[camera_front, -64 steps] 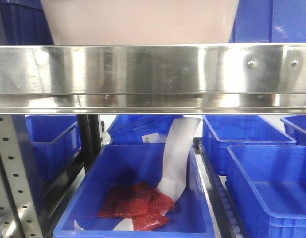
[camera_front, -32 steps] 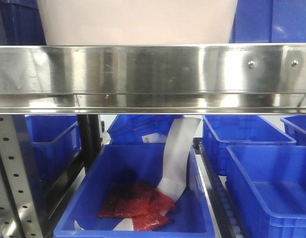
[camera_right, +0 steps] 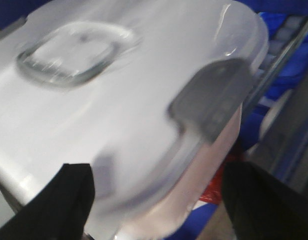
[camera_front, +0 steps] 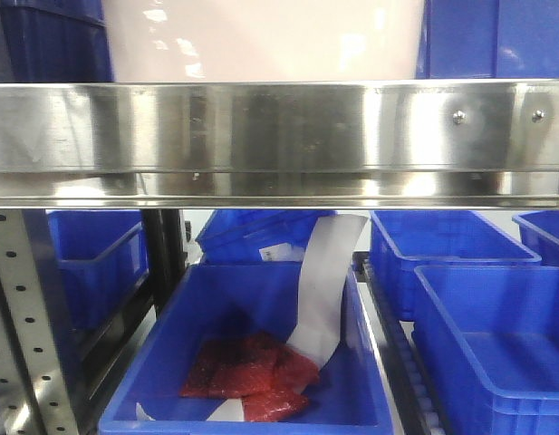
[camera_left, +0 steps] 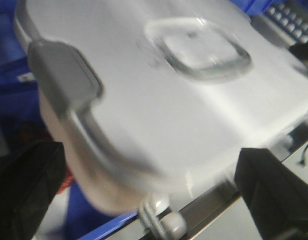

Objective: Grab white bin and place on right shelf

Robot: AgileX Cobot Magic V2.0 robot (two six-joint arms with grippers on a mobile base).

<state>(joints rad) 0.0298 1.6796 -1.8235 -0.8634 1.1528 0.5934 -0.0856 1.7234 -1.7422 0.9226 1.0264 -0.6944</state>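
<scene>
White bin point(camera_front: 261, 41) shifted right, crate point(camera_front: 170, 362) holds packets point(camera_front: 247, 367)

The left gripper point(camera_left: 149, 197) points down with its two dark fingers point(camera_left: 24, 192) spread wide to the left and right near corners, and the right gripper point(camera_right: 158, 202) likewise has its dark fingers point(camera_right: 266, 200) wide apart.

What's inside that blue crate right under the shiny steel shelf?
In the open blue plastic crate lie flat red packets, with a long white paper strip leaning in. They cover part of the strip's foot, and their count is unclear.
</scene>
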